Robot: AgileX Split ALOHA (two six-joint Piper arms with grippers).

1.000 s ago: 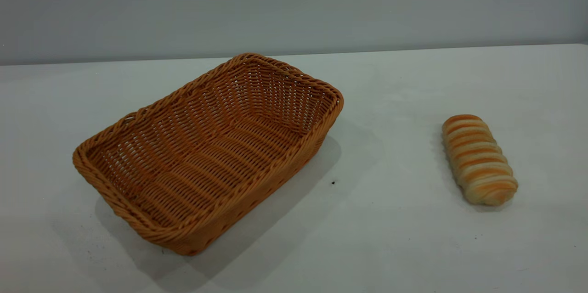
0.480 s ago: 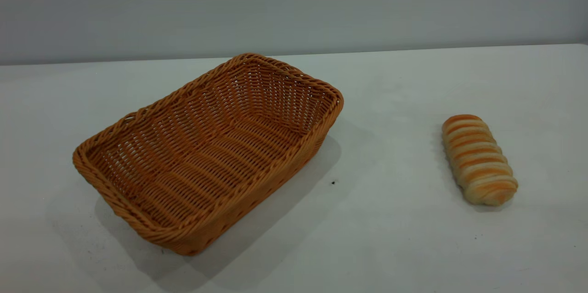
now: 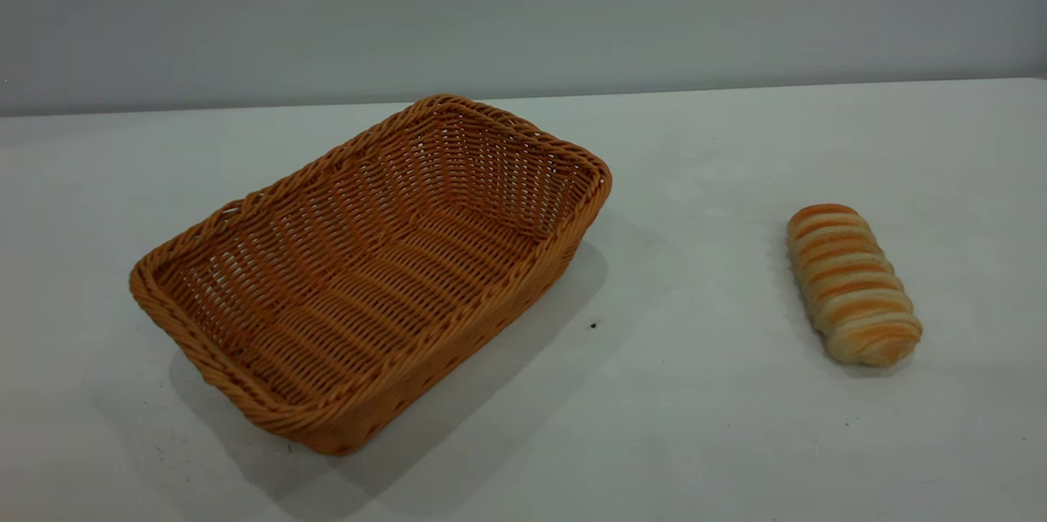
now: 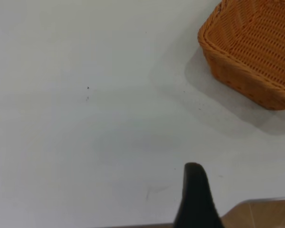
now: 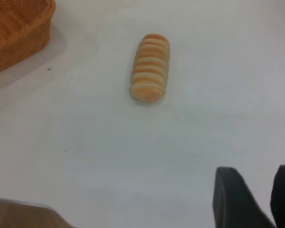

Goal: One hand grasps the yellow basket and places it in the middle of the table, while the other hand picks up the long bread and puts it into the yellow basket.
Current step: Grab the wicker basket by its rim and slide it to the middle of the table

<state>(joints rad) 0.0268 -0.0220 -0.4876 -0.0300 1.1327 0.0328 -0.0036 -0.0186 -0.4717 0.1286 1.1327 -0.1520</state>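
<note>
Nothing has moved since the earlier frames. The yellow basket (image 3: 372,272) sits empty on the table (image 3: 695,424); the long bread (image 3: 852,283) lies well apart, to the basket's right. The right claw (image 5: 256,199) stands open, short of the bread; the left claw (image 4: 195,199) cannot be read. A pinch across the rounded roll could squash or roll it.

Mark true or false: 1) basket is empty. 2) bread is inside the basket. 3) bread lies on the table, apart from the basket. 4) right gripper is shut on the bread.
1) True: the basket holds nothing.
2) False: the bread is outside it.
3) True: it lies on the table with bare tabletop between it and the basket.
4) False: the right gripper is open and away from the bread, holding nothing.
</note>
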